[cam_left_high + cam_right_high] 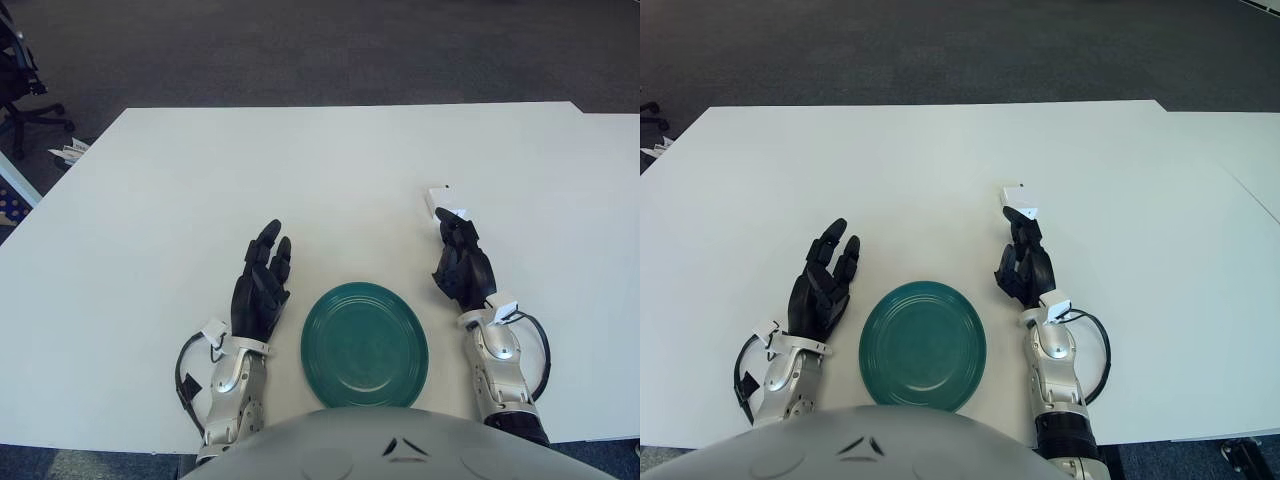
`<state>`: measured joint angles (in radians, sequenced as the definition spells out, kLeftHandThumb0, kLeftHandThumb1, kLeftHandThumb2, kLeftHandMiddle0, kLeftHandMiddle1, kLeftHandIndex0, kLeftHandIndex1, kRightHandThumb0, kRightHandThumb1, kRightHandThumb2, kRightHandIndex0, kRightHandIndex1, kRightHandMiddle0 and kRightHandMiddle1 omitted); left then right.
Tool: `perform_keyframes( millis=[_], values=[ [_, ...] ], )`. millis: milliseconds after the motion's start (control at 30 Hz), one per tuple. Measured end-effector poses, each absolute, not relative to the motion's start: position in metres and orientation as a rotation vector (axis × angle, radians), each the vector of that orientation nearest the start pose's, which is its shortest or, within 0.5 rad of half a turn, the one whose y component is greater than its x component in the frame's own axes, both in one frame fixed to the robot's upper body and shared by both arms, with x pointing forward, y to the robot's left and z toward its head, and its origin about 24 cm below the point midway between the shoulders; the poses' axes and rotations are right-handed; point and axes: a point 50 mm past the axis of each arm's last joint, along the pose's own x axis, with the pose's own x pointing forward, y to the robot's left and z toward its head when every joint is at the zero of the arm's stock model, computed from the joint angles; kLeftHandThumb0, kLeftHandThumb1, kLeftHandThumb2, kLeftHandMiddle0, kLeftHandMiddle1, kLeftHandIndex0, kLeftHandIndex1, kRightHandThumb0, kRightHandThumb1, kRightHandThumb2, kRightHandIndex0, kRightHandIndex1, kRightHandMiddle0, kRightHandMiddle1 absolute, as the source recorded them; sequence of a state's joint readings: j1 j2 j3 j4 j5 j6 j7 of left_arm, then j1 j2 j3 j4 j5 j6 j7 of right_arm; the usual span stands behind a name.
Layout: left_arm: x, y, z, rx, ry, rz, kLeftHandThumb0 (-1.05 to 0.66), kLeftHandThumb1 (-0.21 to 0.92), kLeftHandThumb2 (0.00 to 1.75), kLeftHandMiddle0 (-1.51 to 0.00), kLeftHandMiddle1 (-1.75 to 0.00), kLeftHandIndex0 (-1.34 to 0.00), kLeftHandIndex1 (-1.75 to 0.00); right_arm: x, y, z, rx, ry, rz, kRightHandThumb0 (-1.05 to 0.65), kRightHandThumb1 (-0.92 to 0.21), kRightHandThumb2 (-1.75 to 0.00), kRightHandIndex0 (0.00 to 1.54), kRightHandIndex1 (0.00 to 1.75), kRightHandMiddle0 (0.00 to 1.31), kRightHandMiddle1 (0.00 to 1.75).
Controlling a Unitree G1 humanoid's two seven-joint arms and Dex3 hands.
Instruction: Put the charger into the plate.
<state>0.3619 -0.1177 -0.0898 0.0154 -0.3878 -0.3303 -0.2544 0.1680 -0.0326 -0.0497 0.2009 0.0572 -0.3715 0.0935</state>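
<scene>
The white charger (439, 201) lies on the white table (300, 170), beyond and to the right of the green plate (364, 345). The plate is empty and sits near the table's front edge between my two hands. My right hand (456, 232) rests on the table right of the plate, with its fingers stretched forward and the tips at the charger's near edge, not closed around it. My left hand (268, 250) lies left of the plate, with its fingers spread and holding nothing.
An office chair (20, 95) stands on the dark floor off the table's far left corner. Some papers (70, 152) and a blue object (12, 196) are by the left edge. A second table (1240, 150) adjoins on the right.
</scene>
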Motion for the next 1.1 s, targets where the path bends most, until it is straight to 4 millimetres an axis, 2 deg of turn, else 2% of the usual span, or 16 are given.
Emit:
perform_keyframes(
  millis=[600,767,867,1100],
  values=[
    [0.175,0.127,0.001,-0.479,-0.045,-0.072,-1.05,0.92,0.99,-0.19,-0.01,0.0,-0.61,0.208,-0.176,-0.004,0.012,-0.015,-0.017,-0.86,-0.92,-0.94,0.3,0.0,0.0,0.67],
    [0.176,0.127,0.001,-0.479,-0.049,-0.074,-1.05,0.92,0.99,-0.19,-0.01,0.0,-0.61,0.206,-0.181,0.014,0.002,-0.038,-0.009,-0.85,-0.92,-0.93,0.3,0.0,0.0,0.65],
    [0.176,0.128,0.002,-0.475,-0.06,-0.075,-1.05,0.92,0.99,-0.19,-0.01,0.0,-0.6,0.201,-0.188,0.025,-0.04,-0.034,-0.012,-0.81,-0.92,-0.85,0.31,0.0,0.0,0.7],
    [0.177,0.127,0.003,-0.476,-0.072,-0.076,-1.05,0.92,1.0,-0.2,-0.01,0.0,-0.63,0.202,-0.196,0.071,-0.366,-0.18,-0.063,-0.77,-0.92,-0.63,0.32,0.01,0.02,0.8]
  ],
)
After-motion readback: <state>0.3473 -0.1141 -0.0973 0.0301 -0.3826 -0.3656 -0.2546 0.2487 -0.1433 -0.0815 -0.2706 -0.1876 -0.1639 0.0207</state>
